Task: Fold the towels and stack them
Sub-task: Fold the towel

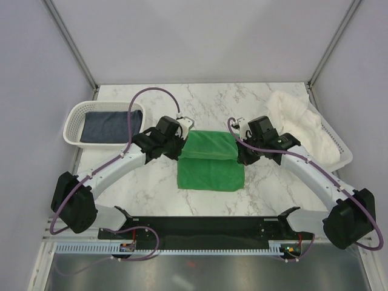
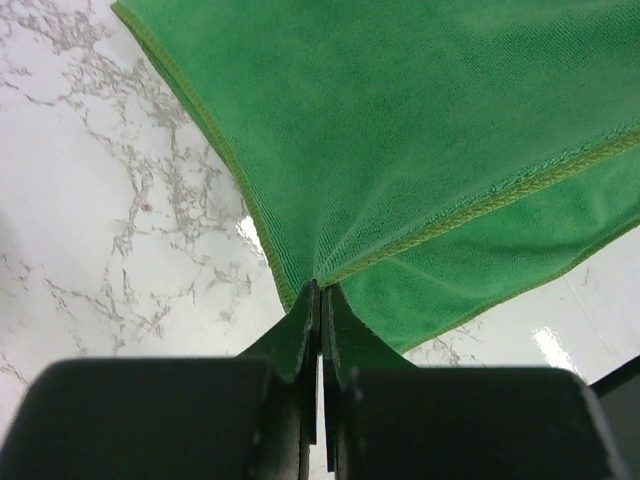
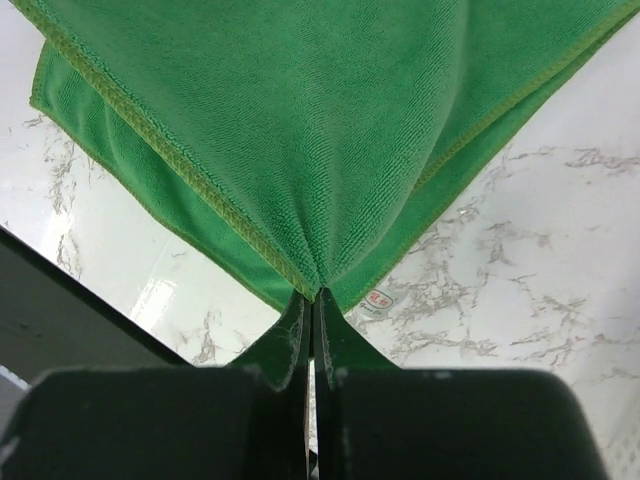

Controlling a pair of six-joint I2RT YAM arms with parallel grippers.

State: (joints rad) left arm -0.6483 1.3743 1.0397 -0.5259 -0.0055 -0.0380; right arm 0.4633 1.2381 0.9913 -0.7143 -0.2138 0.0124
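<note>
1. The left gripper (image 2: 320, 292) is clenched on one corner of the green towel (image 1: 209, 160).
2. The right gripper (image 3: 315, 296) pinches the opposite corner the same way.
3. The green towel lies partly folded over itself in the middle of the table (image 1: 151, 188).
4. The navy towel (image 1: 109, 126) lies in the left basket (image 1: 73, 121).
5. The white towel (image 1: 300, 121) is heaped in the right basket (image 1: 339, 159).

walls (image 1: 200, 36): plain pale grey | table (image 1: 212, 100): white marble top | light: soft, even
</note>
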